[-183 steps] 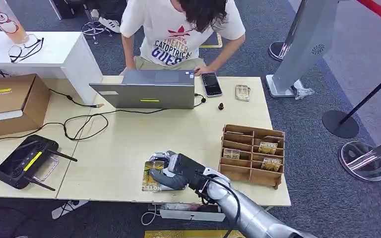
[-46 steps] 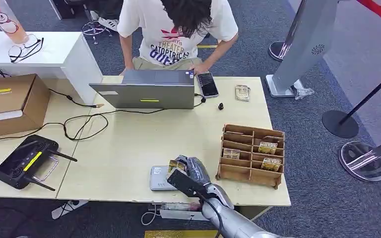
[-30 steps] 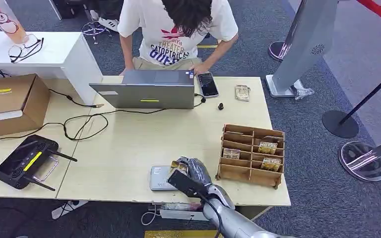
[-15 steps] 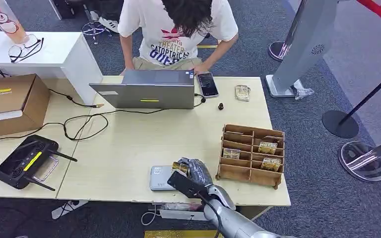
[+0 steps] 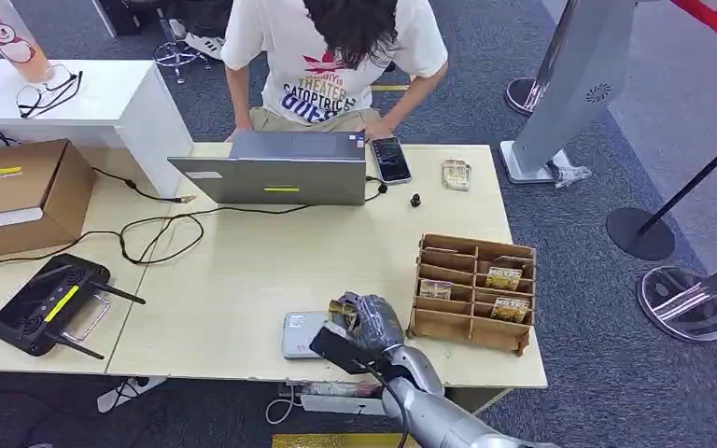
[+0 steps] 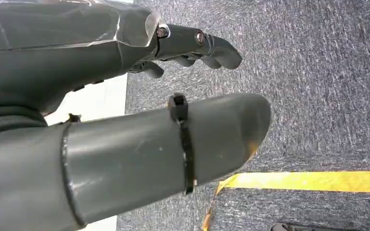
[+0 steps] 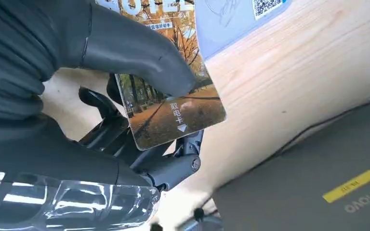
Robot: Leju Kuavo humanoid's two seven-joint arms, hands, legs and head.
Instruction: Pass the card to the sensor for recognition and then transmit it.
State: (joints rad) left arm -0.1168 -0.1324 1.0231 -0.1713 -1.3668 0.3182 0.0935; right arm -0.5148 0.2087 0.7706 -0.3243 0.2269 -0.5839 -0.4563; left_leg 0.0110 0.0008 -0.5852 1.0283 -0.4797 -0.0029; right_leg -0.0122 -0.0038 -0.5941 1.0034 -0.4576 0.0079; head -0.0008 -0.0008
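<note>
lifting the card (image 5: 341, 310) off the sensor (image 5: 301, 334), right hand (image 5: 366, 322) raised.

My right hand (image 5: 366, 322) is covering most of the card (image 5: 341, 313) and the sensor's (image 5: 301, 334) near edge; the card's top is running off frame in my wrist view.

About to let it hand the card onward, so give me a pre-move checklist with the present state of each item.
1. Autumn-photo hotel card gripped by the right hand, thumb pressed on its face: ok.
2. Card lifted off the flat grey card sensor: ok.
3. Sensor actually read the card: cannot tell.
4. Compartments free in the wooden slotted card rack: ok, several look empty.
5. Left hand hanging over the carpet, holding nothing: ok.
6. Person in white T-shirt ready to receive: not ok, bent over the grey laptop.
</note>
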